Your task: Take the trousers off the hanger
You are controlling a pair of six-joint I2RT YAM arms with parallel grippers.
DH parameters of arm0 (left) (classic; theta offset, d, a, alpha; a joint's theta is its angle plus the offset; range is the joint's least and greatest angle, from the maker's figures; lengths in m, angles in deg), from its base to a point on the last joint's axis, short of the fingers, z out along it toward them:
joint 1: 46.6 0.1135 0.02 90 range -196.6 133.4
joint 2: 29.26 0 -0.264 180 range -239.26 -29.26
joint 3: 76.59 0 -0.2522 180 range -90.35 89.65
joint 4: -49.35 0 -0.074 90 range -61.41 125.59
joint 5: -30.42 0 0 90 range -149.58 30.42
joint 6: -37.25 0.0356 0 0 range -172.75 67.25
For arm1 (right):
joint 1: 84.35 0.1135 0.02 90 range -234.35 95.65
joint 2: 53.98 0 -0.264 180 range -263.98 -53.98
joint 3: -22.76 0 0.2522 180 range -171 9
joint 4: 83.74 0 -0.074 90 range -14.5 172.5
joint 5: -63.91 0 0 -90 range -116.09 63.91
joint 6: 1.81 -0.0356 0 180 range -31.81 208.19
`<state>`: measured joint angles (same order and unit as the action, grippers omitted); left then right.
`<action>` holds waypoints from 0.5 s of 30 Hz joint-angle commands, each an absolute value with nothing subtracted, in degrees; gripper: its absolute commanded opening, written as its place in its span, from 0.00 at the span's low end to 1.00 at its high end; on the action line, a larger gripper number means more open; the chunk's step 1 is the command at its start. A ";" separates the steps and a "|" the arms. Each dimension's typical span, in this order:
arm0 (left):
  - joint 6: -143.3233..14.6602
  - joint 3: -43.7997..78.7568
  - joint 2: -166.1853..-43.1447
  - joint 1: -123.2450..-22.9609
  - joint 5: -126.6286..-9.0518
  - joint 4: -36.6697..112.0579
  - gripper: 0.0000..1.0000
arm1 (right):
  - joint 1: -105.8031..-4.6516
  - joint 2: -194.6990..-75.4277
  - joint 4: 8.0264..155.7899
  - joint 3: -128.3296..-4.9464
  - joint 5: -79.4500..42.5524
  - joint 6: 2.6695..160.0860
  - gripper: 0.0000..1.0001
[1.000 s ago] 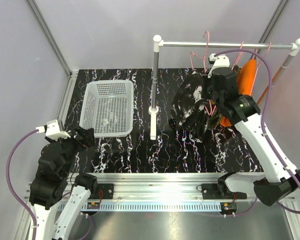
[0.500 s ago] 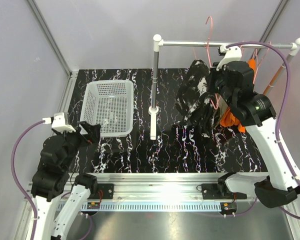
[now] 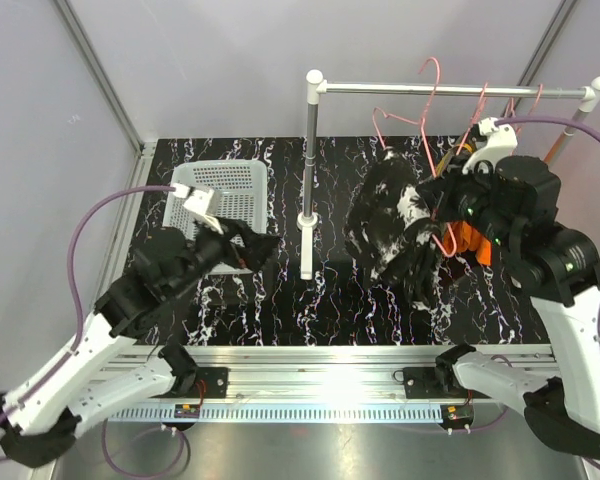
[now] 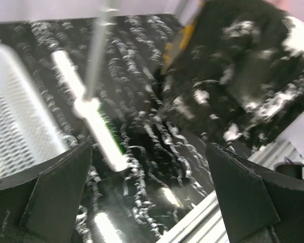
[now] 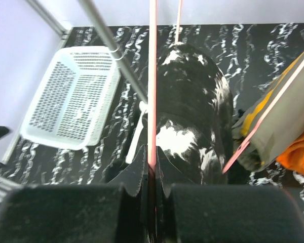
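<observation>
Right hand [image 5: 152,164] clamped on pink hanger [image 5: 152,76], hook apparently off rail [image 3: 380,88]; black-white trousers [image 5: 192,126] draped on it. Left hand [image 4: 148,152] wide open, empty. Next: left grabs trousers, pulls clear.

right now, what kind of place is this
Probably a robot test cell: a black white-veined tabletop walled by plain grey panels, a grey metal clothes rail and a white plastic mesh basket.

The left arm [image 3: 80,360] and right arm [image 3: 580,330] have white link shells and black joint housings. A purple cable [image 3: 90,225] loops from each white wrist camera [image 3: 195,200] toward the base. The fingers [image 4: 61,187] are matte black, blocky wedges with flat faces.
</observation>
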<state>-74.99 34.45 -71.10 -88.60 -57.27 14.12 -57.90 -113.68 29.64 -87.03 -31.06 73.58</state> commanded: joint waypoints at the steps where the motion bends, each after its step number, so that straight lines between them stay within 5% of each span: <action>1: -68.77 29.45 -76.36 -103.07 -34.35 21.69 0.99 | -57.72 -109.10 36.19 -87.07 -27.06 69.91 0.00; 8: -56.55 21.19 -91.03 -130.84 -19.34 32.32 0.99 | -57.64 -105.93 33.73 -84.78 -23.46 68.77 0.00; 15: -47.65 12.32 -106.24 -138.45 -17.91 41.83 0.99 | -57.72 -104.52 29.42 -85.40 -21.09 68.07 0.00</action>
